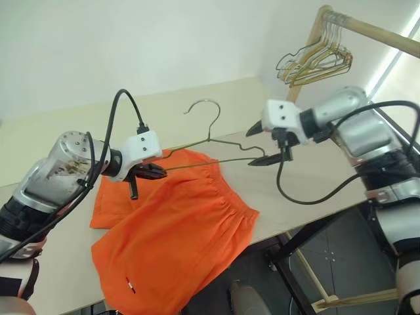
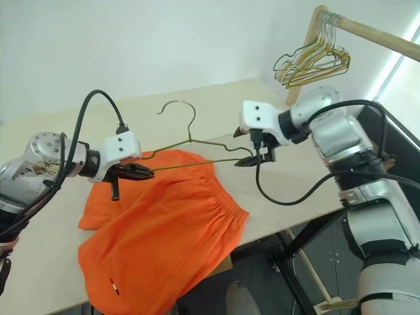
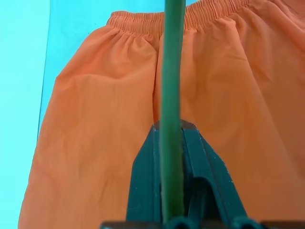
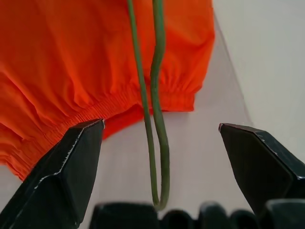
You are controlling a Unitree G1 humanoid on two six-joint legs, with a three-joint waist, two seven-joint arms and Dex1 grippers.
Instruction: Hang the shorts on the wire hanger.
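Note:
The bright orange shorts (image 1: 170,243) lie spread on the pale table (image 1: 315,177), with the gathered waistband toward the right and a small white tag near the front. The thin wire hanger (image 3: 170,95) is held just above them, its hook (image 1: 205,101) pointing up and away. My left gripper (image 1: 157,172) is shut on the hanger's left end. My right gripper (image 4: 160,126) is open at the hanger's right end. That end's wire loop sits between the two spread fingers (image 4: 76,162), touching neither fingertip.
At the back right, a wooden rail (image 1: 374,29) carries a bunch of gold and dark wire hangers (image 1: 315,62). The table's right front edge drops off below my right arm, with a dark frame and floor underneath.

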